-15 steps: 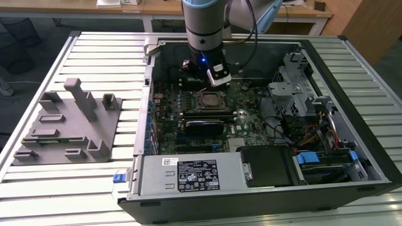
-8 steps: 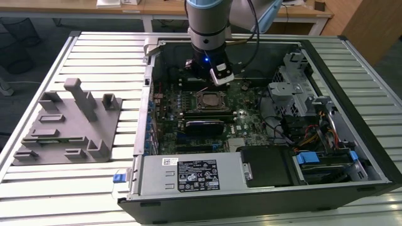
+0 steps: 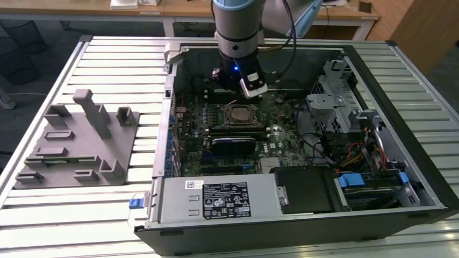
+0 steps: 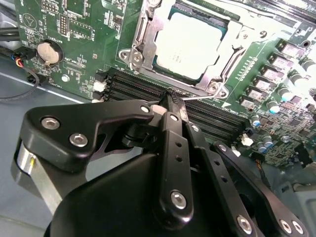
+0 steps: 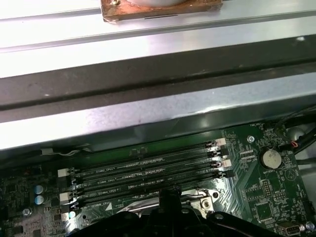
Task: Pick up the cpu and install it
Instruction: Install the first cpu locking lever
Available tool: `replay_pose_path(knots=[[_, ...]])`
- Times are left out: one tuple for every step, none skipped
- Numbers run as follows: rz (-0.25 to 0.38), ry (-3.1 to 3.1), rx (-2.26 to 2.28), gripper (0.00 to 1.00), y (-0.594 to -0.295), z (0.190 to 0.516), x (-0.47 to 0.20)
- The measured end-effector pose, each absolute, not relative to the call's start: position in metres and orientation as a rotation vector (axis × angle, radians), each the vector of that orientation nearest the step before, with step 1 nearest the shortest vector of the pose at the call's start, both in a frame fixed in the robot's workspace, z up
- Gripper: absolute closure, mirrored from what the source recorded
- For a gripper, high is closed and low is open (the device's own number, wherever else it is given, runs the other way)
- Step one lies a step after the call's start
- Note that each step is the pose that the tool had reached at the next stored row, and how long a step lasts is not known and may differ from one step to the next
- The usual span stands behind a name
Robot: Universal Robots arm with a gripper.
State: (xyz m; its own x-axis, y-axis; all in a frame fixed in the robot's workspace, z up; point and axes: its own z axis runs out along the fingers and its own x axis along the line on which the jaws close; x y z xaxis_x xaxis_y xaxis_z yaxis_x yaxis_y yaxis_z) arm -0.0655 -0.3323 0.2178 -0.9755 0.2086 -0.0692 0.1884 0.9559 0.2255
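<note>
Close to the second wrist view's camera, the black gripper [image 4: 170, 101] had its two fingers pressed together, and nothing was pinched between them. The tips sat right over the black memory slots [image 4: 148, 89] on the green board [image 4: 74, 29]. Just past the slots lay the cpu [image 4: 190, 44]. It was a flat, pale silver square, and it sat flat inside the metal socket frame [image 4: 136, 54], with the frame's edges around it. The gripper was near the cpu but did not touch it. A round silver battery [image 4: 48, 51] sat on the board off to one side.

In the first wrist view, the same rows of memory slots [image 5: 148, 173] ran across the board, and a grey metal wall of the case [image 5: 158, 113] stood beyond them.

In the exterior view, the arm [image 3: 240, 27] reached down into the open computer case [image 3: 401, 161]. The gripper [image 3: 237, 88] hung just behind the socket, where the cpu [image 3: 239, 114] rested in the middle of the board. A big grey plastic block [image 3: 79, 145] with upright posts stood on the metal table [image 3: 72, 220], outside the case, at the exterior view's left. Far behind it all were wooden desks [image 3: 179, 8].
</note>
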Motion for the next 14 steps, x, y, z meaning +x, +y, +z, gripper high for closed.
replay_pose_path(knots=[[0.334, 3.011, 0.310, 0.89, -0.3324, 0.2175, -0.0655], [0.334, 3.004, 0.313, 0.89, -0.3324, 0.2171, -0.0655], [0.334, 2.997, 0.315, 0.89, -0.3324, 0.2168, -0.0655], [0.334, 2.991, 0.318, 0.89, -0.3324, 0.2165, -0.0655], [0.334, 2.984, 0.319, 0.89, -0.3323, 0.2161, -0.0655], [0.334, 2.980, 0.322, 0.89, -0.3321, 0.2158, -0.0655], [0.331, 2.979, 0.326, 0.89, -0.3314, 0.2155, -0.0655], [0.328, 2.979, 0.327, 0.89, -0.3299, 0.2152, -0.0655], [0.328, 2.979, 0.326, 0.89, -0.3288, 0.2148, -0.0656], [0.325, 2.979, 0.326, 0.89, -0.3274, 0.2142, -0.0657], [0.319, 2.980, 0.326, 0.89, -0.3261, 0.2135, -0.0658], [0.313, 2.980, 0.325, 0.89, -0.3252, 0.2124, -0.0658], [0.305, 2.980, 0.325, 0.89, -0.3243, 0.2113, -0.0658], [0.296, 2.979, 0.324, 0.89, -0.3235, 0.2103, -0.0658]])
